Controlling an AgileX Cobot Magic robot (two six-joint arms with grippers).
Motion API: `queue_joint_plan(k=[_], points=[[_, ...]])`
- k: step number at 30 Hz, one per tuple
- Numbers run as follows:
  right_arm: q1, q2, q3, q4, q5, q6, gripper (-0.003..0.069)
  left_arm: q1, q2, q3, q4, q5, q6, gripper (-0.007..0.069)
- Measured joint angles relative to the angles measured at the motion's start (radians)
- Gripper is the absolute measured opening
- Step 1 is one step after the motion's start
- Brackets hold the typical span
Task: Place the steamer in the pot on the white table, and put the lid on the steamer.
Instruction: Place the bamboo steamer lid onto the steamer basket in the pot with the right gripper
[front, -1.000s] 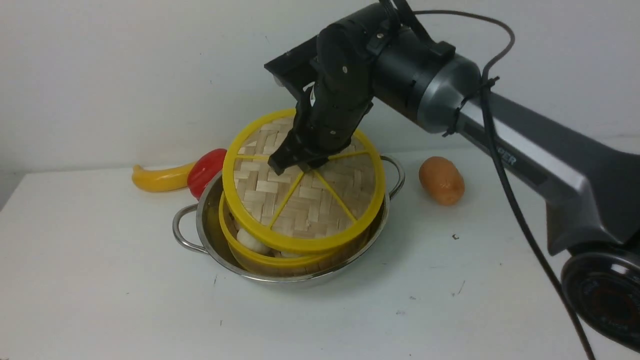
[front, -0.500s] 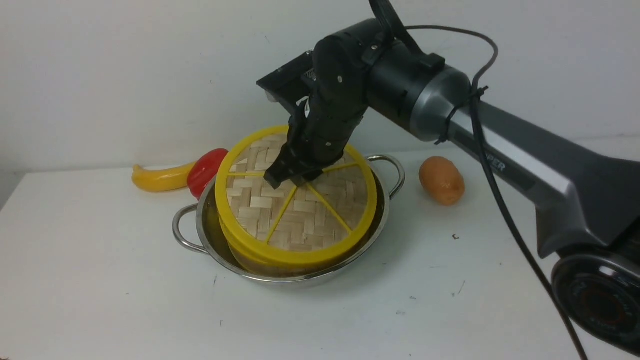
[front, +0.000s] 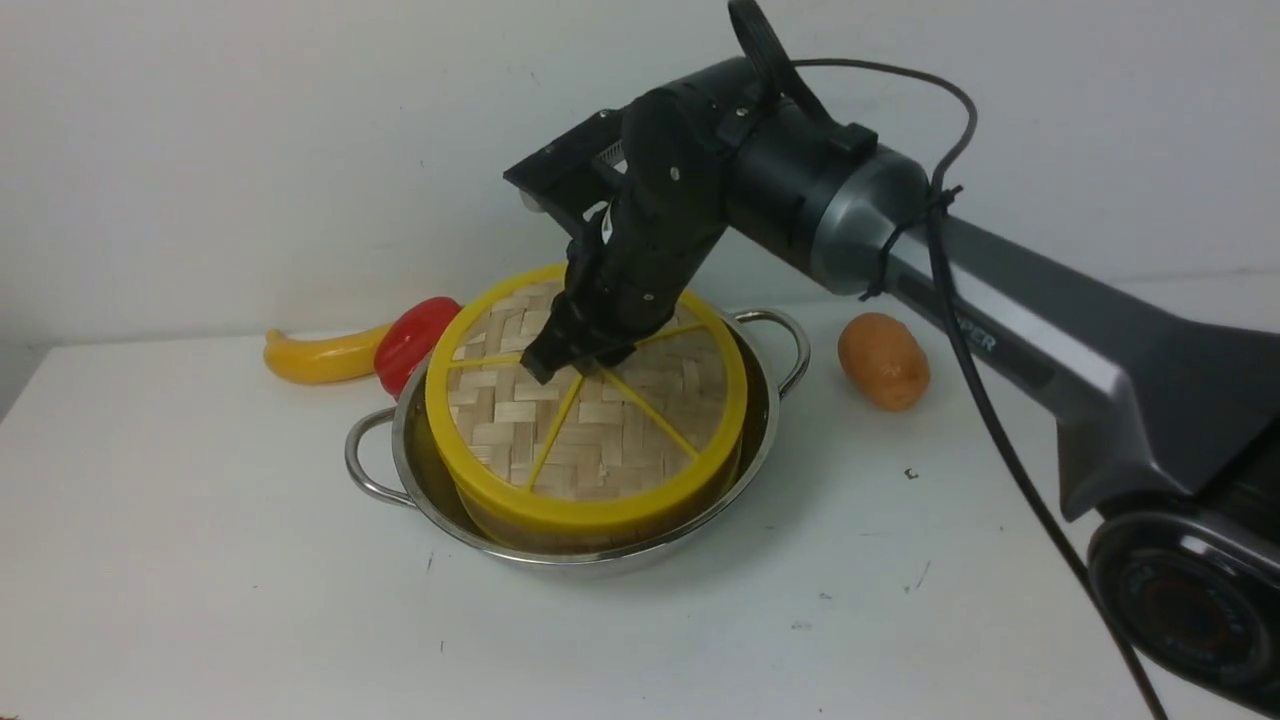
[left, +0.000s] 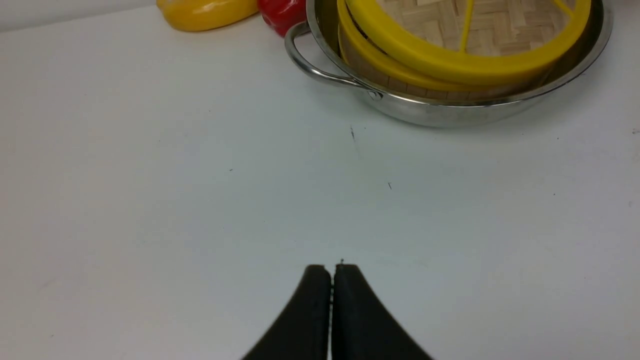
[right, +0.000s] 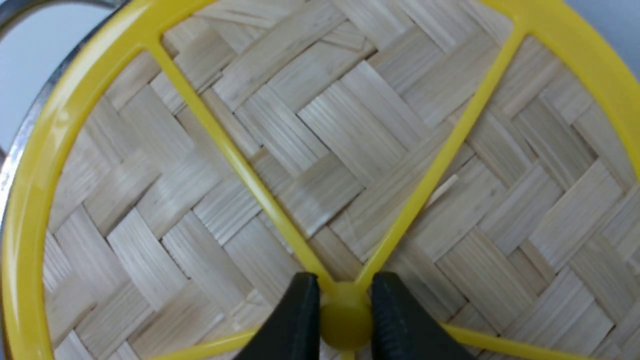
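Seating lid on steamer, centre frame
Right tool pinches the lid hub; level it on the steamer rim before release. Left tool closed, empty.

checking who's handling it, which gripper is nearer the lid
Right. The right gripper is clamped on the central hub of the lid; the left gripper is shut over the white table, apart from the pot.

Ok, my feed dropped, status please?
Right pincer gripping lid by hub. Left pincer shut, empty, above white table. Lid on steamer in pot, slightly tilted. Nothing in the way.
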Motion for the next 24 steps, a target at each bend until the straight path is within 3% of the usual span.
queue_joint_plan(k=[24], points=[[0.000, 0.034, -0.003, 0.001, -0.085, -0.016, 0.0144, 0.000, 0.000, 0.000, 0.000, 0.000, 0.000, -0.0001]])
